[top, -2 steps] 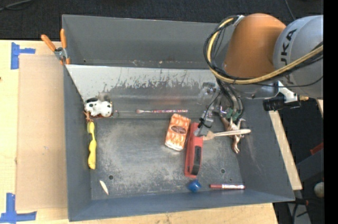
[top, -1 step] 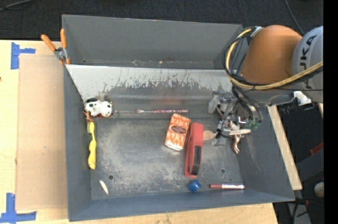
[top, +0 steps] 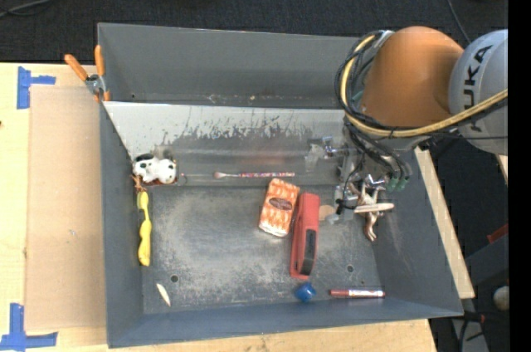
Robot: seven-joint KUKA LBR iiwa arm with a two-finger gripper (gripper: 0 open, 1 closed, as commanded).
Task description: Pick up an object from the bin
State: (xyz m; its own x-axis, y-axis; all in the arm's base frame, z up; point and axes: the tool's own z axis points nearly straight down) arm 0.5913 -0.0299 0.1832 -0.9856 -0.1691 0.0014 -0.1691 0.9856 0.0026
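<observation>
Conceivably the pincer (top: pixel 362 199), its spread impossible to tell, could scrape the bin's right wall (top: pixel 404 259) or shove the red tool (top: pixel 304 246) aside.

A carton (top: pixel 280 207) lies just left of a long tool (top: pixel 304 238).

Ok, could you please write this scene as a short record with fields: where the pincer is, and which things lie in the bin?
arm: pincer low over the right side of the grey bin
nearest things: red and black tool; orange packet
front: blue ball; red pen
left: black-and-white toy animal; long yellow thing
back: thin pink stick
held: cannot tell
</observation>
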